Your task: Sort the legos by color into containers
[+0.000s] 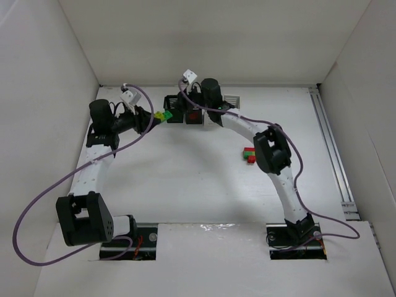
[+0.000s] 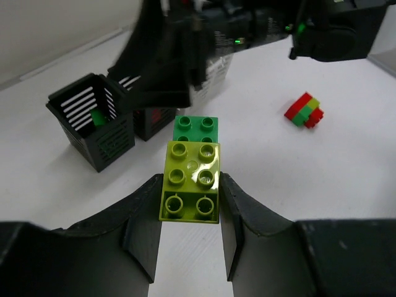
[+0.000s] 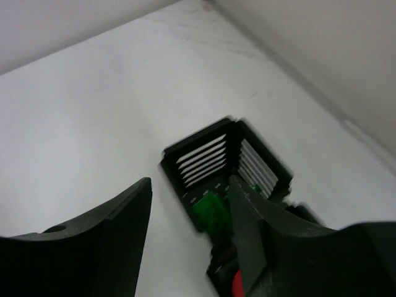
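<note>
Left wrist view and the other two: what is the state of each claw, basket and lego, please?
Left claw: shut on the yellow-green brick.
Green brick: joined to the yellow-green brick's far side, it seems.
Right claw: open, empty, over the black basket.
Black basket: upright, one green piece inside.
Red-green stack: lying on the table, unsorted.

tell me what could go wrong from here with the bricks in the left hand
1. The left hand grips a yellow-green brick with a green brick seemingly joined to its far side. Released together, two colours would likely land in one basket.
2. The right arm hangs over the black baskets just ahead, so moving forward might cause a bump.
3. The green brick juts beyond the hand and could catch a basket rim.
</note>
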`<act>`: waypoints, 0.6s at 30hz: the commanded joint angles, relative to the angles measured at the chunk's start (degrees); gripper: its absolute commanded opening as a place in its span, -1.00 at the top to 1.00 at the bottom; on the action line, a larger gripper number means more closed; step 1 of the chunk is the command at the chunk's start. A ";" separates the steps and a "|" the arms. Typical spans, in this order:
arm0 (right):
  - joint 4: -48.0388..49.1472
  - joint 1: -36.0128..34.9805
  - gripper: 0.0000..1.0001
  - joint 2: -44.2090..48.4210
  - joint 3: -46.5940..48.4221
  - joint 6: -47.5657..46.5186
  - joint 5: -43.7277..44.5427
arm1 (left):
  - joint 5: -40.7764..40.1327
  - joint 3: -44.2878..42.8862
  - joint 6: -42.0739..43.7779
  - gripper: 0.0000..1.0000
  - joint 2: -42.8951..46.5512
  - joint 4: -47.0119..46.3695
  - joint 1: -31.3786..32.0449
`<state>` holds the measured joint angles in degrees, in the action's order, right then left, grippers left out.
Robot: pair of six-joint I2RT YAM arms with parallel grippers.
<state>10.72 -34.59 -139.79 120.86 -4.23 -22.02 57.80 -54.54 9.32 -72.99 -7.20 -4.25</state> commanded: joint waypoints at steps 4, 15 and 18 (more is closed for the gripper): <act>11.79 12.16 -0.14 16.12 -11.35 13.61 -35.77 | 6.44 -0.40 -14.14 1.00 -1.72 -17.65 -2.25; 33.66 14.46 -0.19 18.85 -18.90 63.00 -42.75 | 6.63 -0.64 -18.42 0.98 -4.00 -27.55 0.03; 27.26 13.93 -0.17 18.32 -15.67 63.56 -45.38 | 1.10 -2.23 -1.27 0.98 -1.90 -13.47 2.93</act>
<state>37.52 -19.46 -121.84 103.15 50.54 -63.72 62.57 -53.52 -8.10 -78.76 -29.32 -3.55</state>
